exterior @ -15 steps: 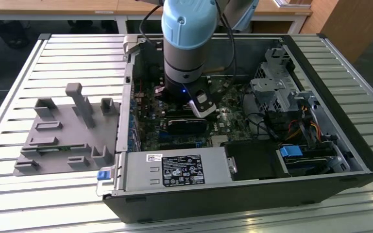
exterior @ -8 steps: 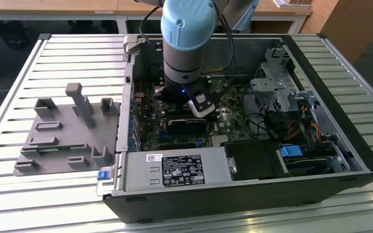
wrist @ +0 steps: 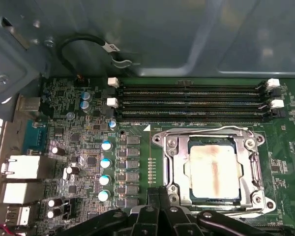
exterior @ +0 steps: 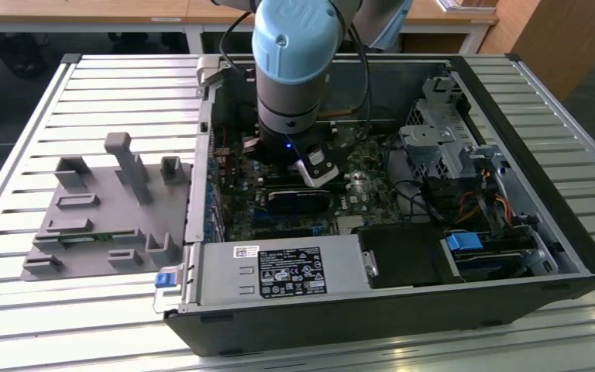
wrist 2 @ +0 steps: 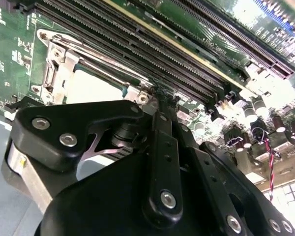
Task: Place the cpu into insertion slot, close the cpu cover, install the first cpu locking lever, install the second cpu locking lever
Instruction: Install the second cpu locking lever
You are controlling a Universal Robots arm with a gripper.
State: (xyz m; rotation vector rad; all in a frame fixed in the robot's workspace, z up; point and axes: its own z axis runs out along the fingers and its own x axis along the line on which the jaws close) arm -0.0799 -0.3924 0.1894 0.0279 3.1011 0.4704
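The cpu [wrist: 214, 169], a pale square chip with a brownish smear, sits in the insertion slot on the green motherboard [wrist: 88, 142]. The silvery cpu cover [wrist: 173, 156] lies flat over it, framing the chip. A thin metal lever rod [wrist: 201, 129] runs along the frame's side nearest the memory slots. My gripper [wrist: 161, 196] is shut, its black fingertips pressed together right at the socket's edge, at one corner of the cover. In the second wrist view the gripper [wrist 2: 157, 98] ends beside the cover [wrist 2: 56, 59] and the chip [wrist 2: 91, 88]. The exterior view has the gripper [exterior: 313, 174] low inside the open computer case.
Long black memory slots [wrist: 187, 103] run beside the socket, with capacitors [wrist: 105, 162] and rear ports [wrist: 22, 167] on the other side. The case wall [wrist: 187, 39] stands close behind. A grey fixture [exterior: 101, 209] lies on the exterior view's left; a power supply [exterior: 276, 271] and drive cage [exterior: 442, 147] crowd the case.
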